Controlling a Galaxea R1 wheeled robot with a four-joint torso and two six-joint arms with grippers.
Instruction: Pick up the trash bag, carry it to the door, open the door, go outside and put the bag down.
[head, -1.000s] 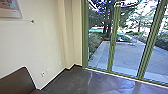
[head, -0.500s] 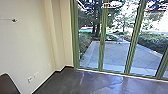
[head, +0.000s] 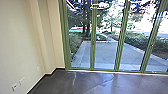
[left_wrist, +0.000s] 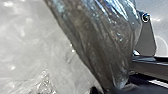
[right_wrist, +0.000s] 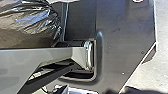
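I can't tell if your left tool (left_wrist: 112, 88) or right tool (right_wrist: 122, 90) is apart or together. The shiny dark trash bag (left_wrist: 95, 37) gets thin and bunched up by the left one. It's close to the robot's grey bar (right_wrist: 37, 58), so a fast turn could make it catch, rip and drop on the floor (head: 97, 83). Farther out, bumping the green frame (head: 121, 38) could knock it loose.

Green-framed glass panels (head: 92, 47) stand beside a pale wall (head: 15, 45) — paving (head: 100, 53) (sunlit) beyond.
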